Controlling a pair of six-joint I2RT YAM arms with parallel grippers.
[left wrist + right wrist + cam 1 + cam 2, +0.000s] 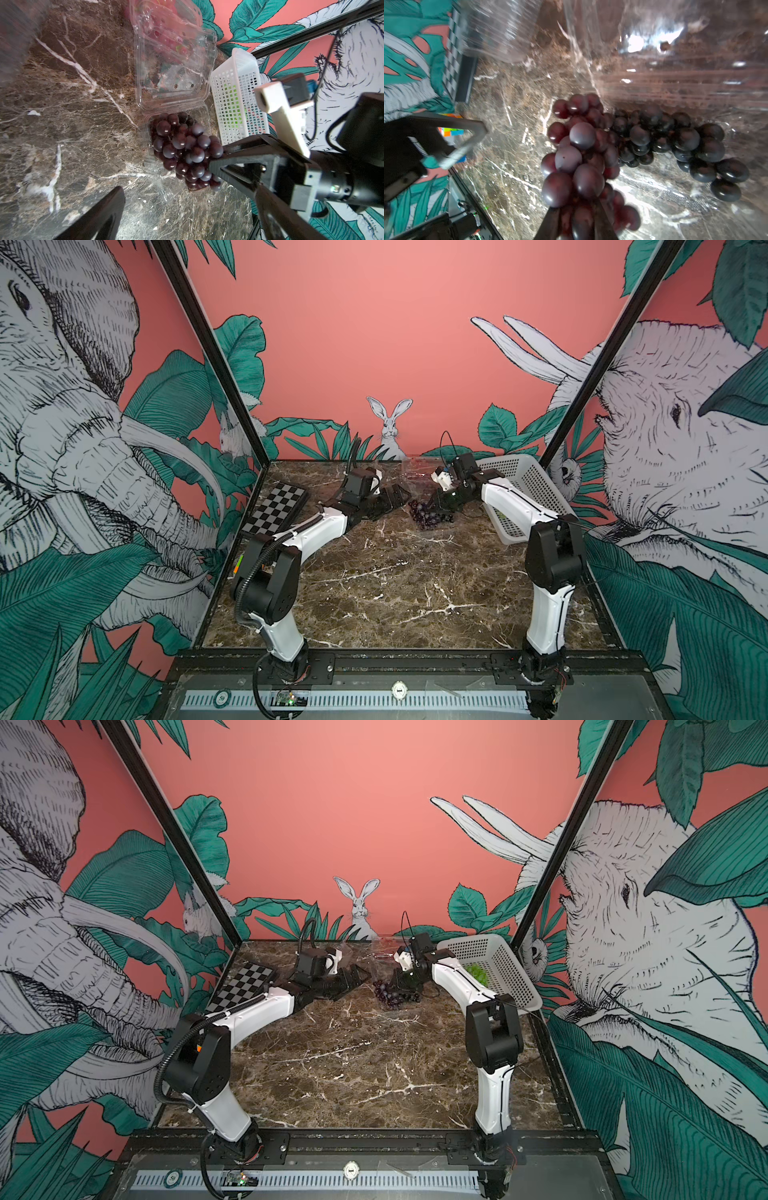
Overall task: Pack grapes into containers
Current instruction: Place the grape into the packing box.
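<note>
A bunch of dark purple grapes [424,512] [388,992] [182,145] lies half inside the base of an open clear container [166,187], and its near end hangs over the rim. The container's lid [172,83] stands tilted back. My right gripper [575,209] [442,506] is shut on the near end of the bunch [583,158]. My left gripper [190,207] [395,499] is open just left of the container, holding nothing. Behind it, a second container [164,27] holds red grapes. Green grapes [478,973] lie in the basket.
A white perforated basket [523,485] [236,104] stands at the back right beside the container. A chessboard [276,510] lies at the back left. A clear ribbed bottle [500,27] lies near it. A colour cube [450,131] sits at the left edge.
</note>
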